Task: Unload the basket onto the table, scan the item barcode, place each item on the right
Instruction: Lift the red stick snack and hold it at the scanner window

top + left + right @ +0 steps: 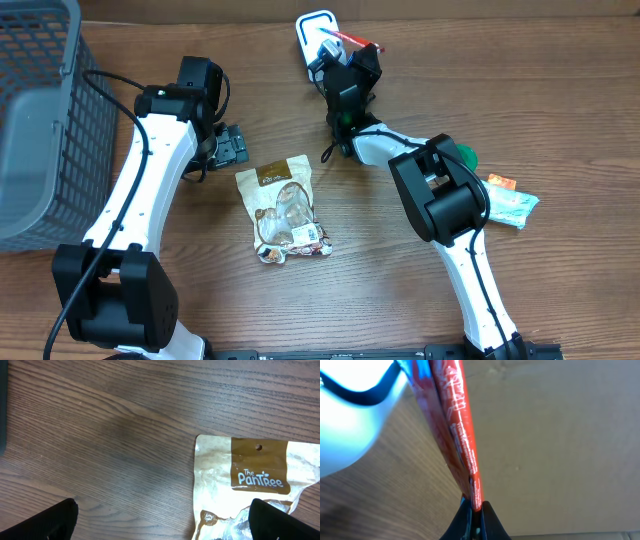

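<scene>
**Red packet pinched at the scanner; left arm open over bare wood**

Your right gripper (476,512) is clenched on the red packet (452,420), pinching its lower edge between the two fingers. From the right wrist you see the packet edge-on, a thin red strip rising up and to the left from the jaws. Its upper end sits just beside the white scanner (350,405), which fills the top-left corner of that view (too blurred there to say whether the two touch). From overhead, the right arm reaches to the far side of the table (380,290), and the packet shows as a red sliver at the scanner's right side.

Your left gripper (232,147) is released, its fingers (45,522) spread wide with nothing between them. It sits high over the wood just left of a tan-and-clear snack pouch (285,205), which lies flat near the middle of the table. The left wrist view shows the pouch's brown header, lettered "The PanTree", with a hang hole above the lettering.

A grey mesh basket (40,110) stands at the far left. On the right, beside the right arm's elbow, lie a green item (466,155) and a small pile of packets (512,203) in orange and pale teal, well apart from the scanner.
</scene>
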